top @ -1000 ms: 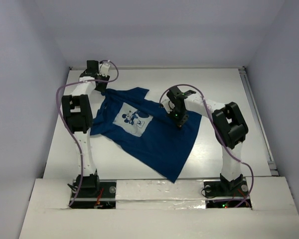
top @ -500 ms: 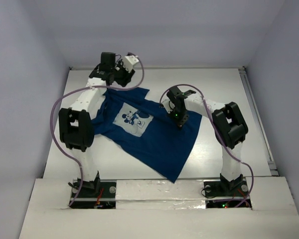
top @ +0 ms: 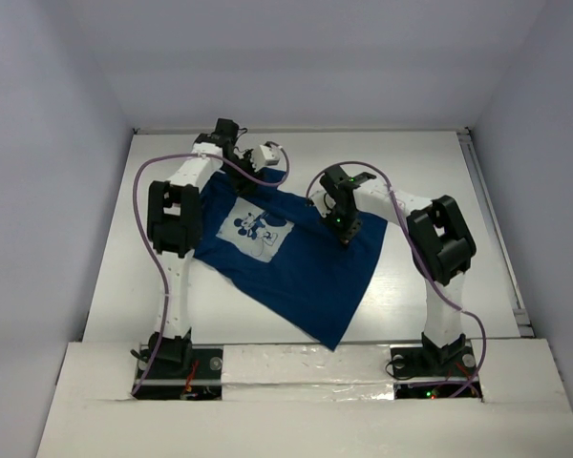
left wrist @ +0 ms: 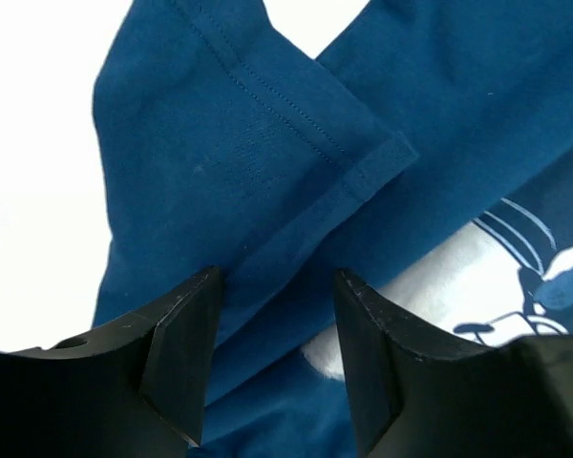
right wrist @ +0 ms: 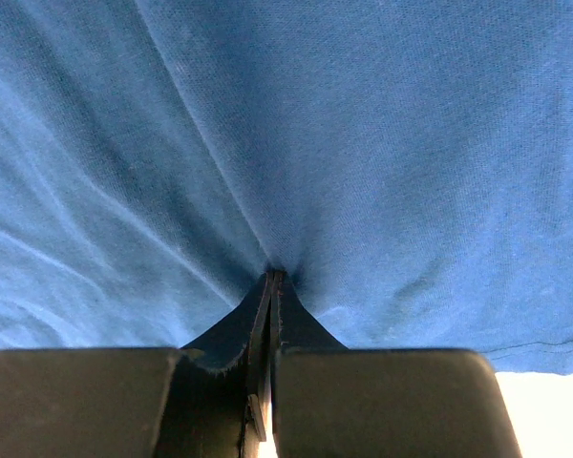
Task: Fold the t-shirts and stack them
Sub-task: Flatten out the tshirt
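The dark navy-blue cloth t-shirt [top: 301,262] lies spread on the white flat table [top: 430,162], slanting from far left to near right. One sleeve [left wrist: 239,124] lies folded onto its body beside the pale printed chest graphic [top: 255,227], under the left gripper [left wrist: 277,286]. The right gripper [top: 345,235] sits on its far right part.

A white table [top: 415,315] stands boxed in on three sides by plain walls, the back wall [top: 306,57], left wall [top: 29,239] and right wall [top: 554,191] all a pale greyish lavender. A thin metal rail [top: 497,229] runs along the table's right edge, and a white ledge [top: 296,425] with a shiny strip of tape [top: 306,387] crosses the near side. The light is soft and even, leaving only faint shadows on the tabletop.
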Robot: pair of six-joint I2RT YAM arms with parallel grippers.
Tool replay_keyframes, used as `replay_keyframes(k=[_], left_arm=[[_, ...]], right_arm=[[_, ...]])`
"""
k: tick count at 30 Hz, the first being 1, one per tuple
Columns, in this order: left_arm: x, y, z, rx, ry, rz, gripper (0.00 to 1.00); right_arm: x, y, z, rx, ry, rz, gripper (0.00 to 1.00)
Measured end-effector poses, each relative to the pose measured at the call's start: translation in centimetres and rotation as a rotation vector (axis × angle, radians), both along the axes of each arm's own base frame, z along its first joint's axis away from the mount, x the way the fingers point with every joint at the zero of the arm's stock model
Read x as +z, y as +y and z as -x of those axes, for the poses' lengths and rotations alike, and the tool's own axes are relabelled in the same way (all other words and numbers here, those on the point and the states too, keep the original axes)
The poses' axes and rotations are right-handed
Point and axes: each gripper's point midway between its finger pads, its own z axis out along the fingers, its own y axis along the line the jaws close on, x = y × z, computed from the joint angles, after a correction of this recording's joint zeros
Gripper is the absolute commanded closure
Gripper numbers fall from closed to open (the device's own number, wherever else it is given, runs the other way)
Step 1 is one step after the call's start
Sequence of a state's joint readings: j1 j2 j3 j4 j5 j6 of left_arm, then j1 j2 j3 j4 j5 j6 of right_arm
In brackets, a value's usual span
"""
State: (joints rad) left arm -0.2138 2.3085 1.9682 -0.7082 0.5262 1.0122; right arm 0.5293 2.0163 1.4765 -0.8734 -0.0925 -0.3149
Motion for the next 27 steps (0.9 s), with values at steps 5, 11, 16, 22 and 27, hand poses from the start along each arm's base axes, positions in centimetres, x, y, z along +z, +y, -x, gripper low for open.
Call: replay_keyframes(k=[5, 11, 16, 22, 27], left_arm=[[0.9, -0.3, -0.3, -0.020, -0.017, 0.004, 0.53], [0.9, -0.9, 0.0, -0.033, -0.015, 0.012, 0.71], [0.9, -1.0, -0.1, -0.032, -0.017, 0.014, 0.62], [0.9, -1.4, 0.0, -0.036, -0.017, 0.014, 0.60], [0.6, -1.4, 0.1, -0.026, -0.002, 0.017, 0.84]], right_arm=[[0.0, 0.1, 0.2, 0.002, 0.008, -0.004, 1.00], [0.0, 0.1, 0.3, 0.002, 0.014, -0.007, 1.00], [0.0, 0.1, 0.4, 0.006, 0.020, -0.011, 1.00], [0.0, 0.2, 0.6, 0.007, 0.025, -0.012, 1.00], [0.0, 0.2, 0.6, 0.008, 0.027, -0.016, 1.00]])
